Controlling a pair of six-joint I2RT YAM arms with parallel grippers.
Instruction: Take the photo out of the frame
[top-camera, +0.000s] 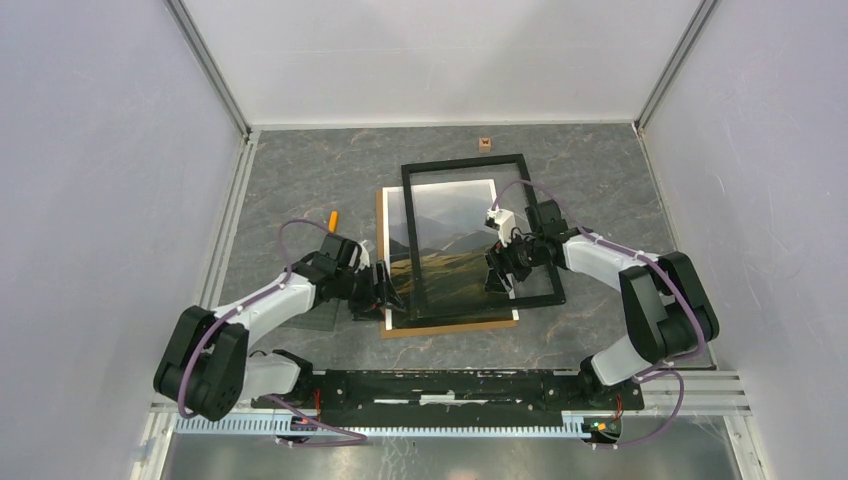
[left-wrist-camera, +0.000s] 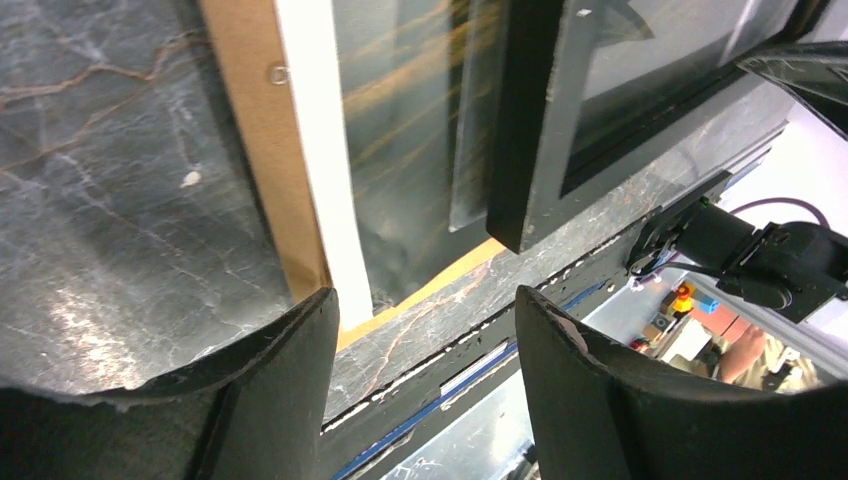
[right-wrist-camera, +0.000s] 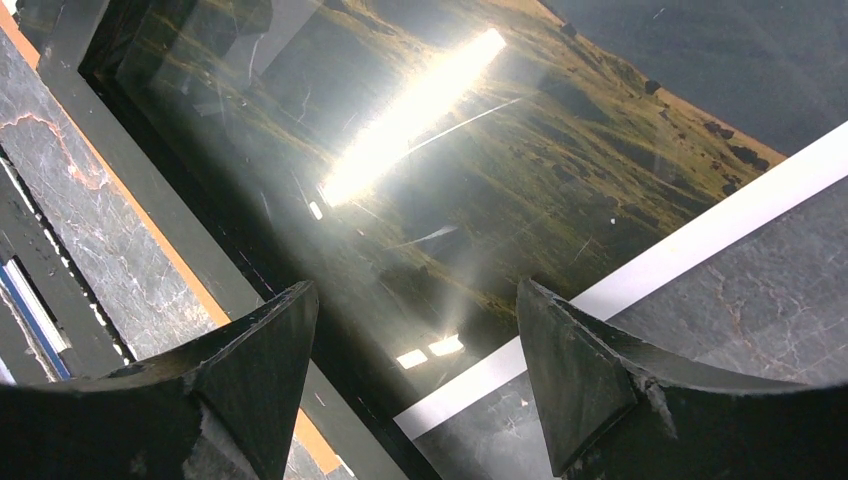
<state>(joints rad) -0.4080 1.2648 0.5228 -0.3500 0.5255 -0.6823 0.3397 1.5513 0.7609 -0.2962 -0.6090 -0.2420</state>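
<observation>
Both spread and empty: with your left gripper (left-wrist-camera: 425, 310) pinch only the photo (left-wrist-camera: 315, 170)'s white corner, not the backing (left-wrist-camera: 250, 150), while your right gripper (right-wrist-camera: 415, 300) steadies the frame (top-camera: 465, 160).

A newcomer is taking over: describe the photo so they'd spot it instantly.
On the grey marble table lies a flat stack. The photo is its middle layer, on the brown backing board, under the skewed black frame. Only it shows grassy hills with a white border.
</observation>
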